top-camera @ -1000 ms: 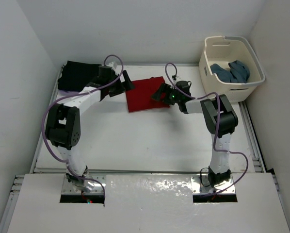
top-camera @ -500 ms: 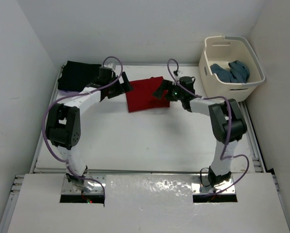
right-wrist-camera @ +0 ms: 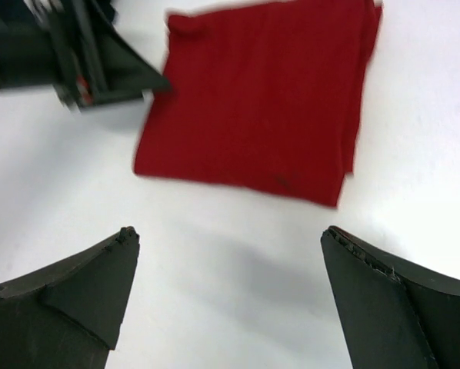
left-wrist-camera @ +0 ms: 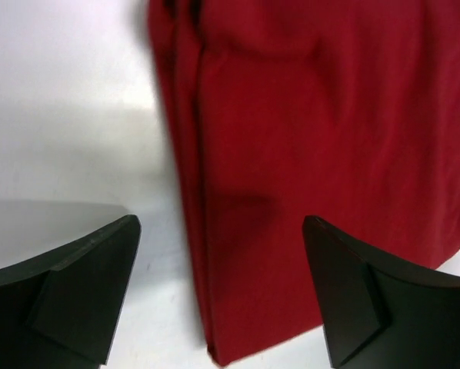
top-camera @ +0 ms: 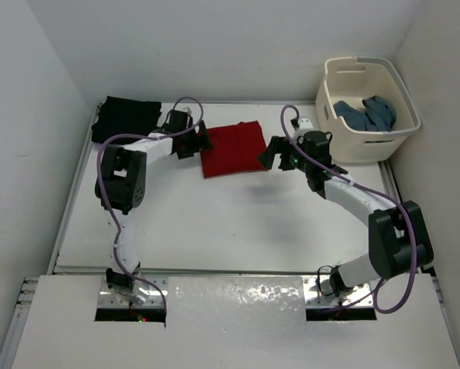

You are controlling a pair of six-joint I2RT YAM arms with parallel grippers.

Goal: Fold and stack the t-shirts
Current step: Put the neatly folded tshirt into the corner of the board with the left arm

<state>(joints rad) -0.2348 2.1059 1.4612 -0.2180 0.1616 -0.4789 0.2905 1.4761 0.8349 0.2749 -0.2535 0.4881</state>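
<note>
Folded red t-shirt (top-camera: 231, 148) flat on far-centre tabletop (top-camera: 215, 215), long axis seemingly left-right, slightly tilted, left pincer (left-wrist-camera: 218, 231) gaping over its edge, right pincer (right-wrist-camera: 228, 234) gaping just beside, apart.

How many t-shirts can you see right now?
3. A red shirt lies folded in the middle of the table, a black shirt sits at the far left corner, and a blue shirt is bunched in the basket. Another may be hidden beneath these.
</note>
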